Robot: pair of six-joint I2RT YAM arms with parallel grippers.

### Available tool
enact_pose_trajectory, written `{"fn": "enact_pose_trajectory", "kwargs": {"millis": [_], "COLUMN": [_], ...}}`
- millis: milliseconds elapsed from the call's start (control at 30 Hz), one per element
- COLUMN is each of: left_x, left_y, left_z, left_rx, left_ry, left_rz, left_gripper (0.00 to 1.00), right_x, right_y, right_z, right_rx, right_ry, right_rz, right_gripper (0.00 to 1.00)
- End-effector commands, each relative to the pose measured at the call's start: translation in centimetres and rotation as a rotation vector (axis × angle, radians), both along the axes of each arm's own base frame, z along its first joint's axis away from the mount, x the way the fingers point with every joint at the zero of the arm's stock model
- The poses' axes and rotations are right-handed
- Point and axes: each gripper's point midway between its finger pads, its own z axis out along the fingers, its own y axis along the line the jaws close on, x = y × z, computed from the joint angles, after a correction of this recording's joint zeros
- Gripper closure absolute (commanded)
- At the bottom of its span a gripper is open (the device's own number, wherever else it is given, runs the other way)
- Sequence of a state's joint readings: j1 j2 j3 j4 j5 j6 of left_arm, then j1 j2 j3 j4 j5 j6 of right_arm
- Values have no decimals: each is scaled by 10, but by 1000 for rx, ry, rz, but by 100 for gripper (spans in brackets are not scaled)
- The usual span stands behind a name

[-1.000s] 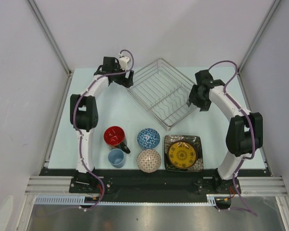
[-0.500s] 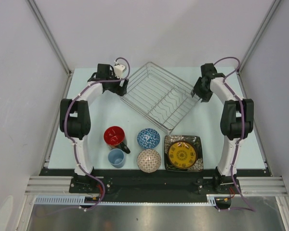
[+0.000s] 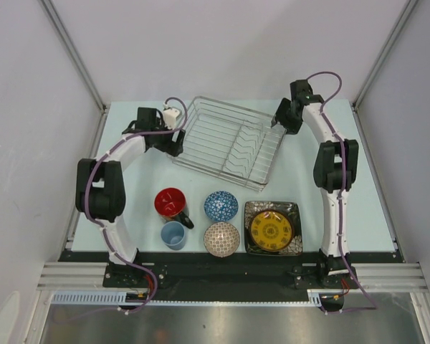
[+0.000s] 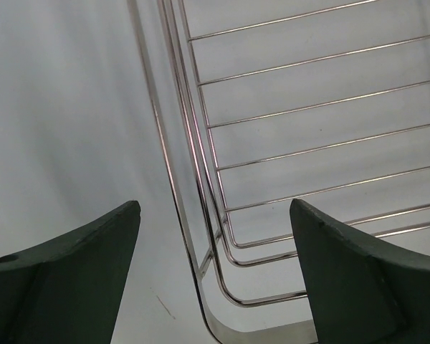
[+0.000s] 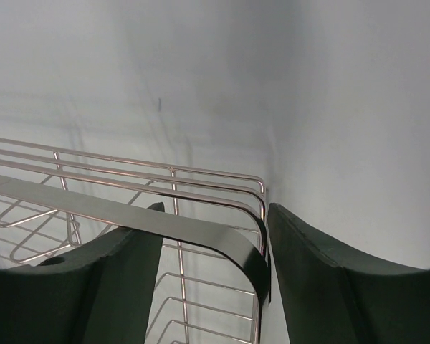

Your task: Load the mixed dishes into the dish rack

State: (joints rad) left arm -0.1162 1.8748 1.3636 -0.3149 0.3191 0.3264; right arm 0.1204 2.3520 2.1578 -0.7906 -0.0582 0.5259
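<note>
The dish rack (image 3: 229, 143), a silver wire basket, lies at the back middle of the table. My left gripper (image 3: 176, 142) is open and straddles its near-left corner, shown in the left wrist view (image 4: 213, 208) with the rack's corner wires (image 4: 222, 272) between the jaws. My right gripper (image 3: 276, 122) is open around the rack's far-right corner (image 5: 215, 215); the rim band (image 5: 201, 233) runs between the fingers. At the front stand the skull-print mug (image 3: 172, 203), light-blue cup (image 3: 173, 234), blue bowl (image 3: 221, 206) and pinkish-beige bowl (image 3: 221, 239). The yellow plate (image 3: 271, 228) lies on the dark square plate (image 3: 252, 209).
White enclosure walls stand close behind and beside the table. A black strip (image 3: 229, 259) and both arm bases run along the near edge. The dishes form a row between the arms.
The rack has turned counterclockwise and shifted left and back. My right gripper moved back with its corner; my left gripper moved left and nearer with its corner.
</note>
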Motion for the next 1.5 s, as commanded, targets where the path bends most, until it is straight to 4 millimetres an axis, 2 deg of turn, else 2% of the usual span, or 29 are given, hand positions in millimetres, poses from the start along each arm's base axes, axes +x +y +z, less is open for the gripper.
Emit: {"fn": "enact_pose_trajectory", "kwargs": {"millis": [0, 167, 300, 367, 600, 667, 800, 933, 1100, 1200, 1300, 1467], "left_x": [-24, -45, -51, -51, -50, -55, -64, -75, -75, -73, -80, -96], "left_y": [5, 9, 17, 19, 12, 10, 9, 12, 20, 19, 11, 11], "left_z": [11, 8, 15, 23, 60, 62, 48, 21, 2, 0, 1, -2], "left_rx": [-18, -17, 0, -18, -94, -111, -117, -98, -55, -51, -75, -69], "left_ry": [15, 52, 45, 60, 37, 52, 70, 120, 127, 126, 156, 175], "left_rz": [1, 9, 41, 68, 85, 81, 79, 86, 102, 88, 33, 8], "left_gripper": [10, 10, 11, 14, 14, 14, 14, 15, 15, 15, 15, 16], "right_x": [23, 35, 40, 43, 42, 45, 48, 50, 54, 53, 55, 64], "right_y": [12, 33, 53, 56, 57, 56, 59, 64, 69, 71, 70, 70], "right_z": [15, 16, 18, 26, 51, 53, 51, 48, 54, 51, 49, 50], "right_rx": [61, 114, 146, 146, 134, 139, 186, 214, 236, 239, 242, 265], "right_ry": [-62, -88, -106, -132, -186, -198, -197, -200, -224, -220, -218, -243], "right_rz": [29, 79, 117, 129, 175, 179, 171, 178, 190, 197, 196, 196], "right_gripper": [33, 26, 21, 19, 13, 13, 13, 13, 13, 13, 12, 11]}}
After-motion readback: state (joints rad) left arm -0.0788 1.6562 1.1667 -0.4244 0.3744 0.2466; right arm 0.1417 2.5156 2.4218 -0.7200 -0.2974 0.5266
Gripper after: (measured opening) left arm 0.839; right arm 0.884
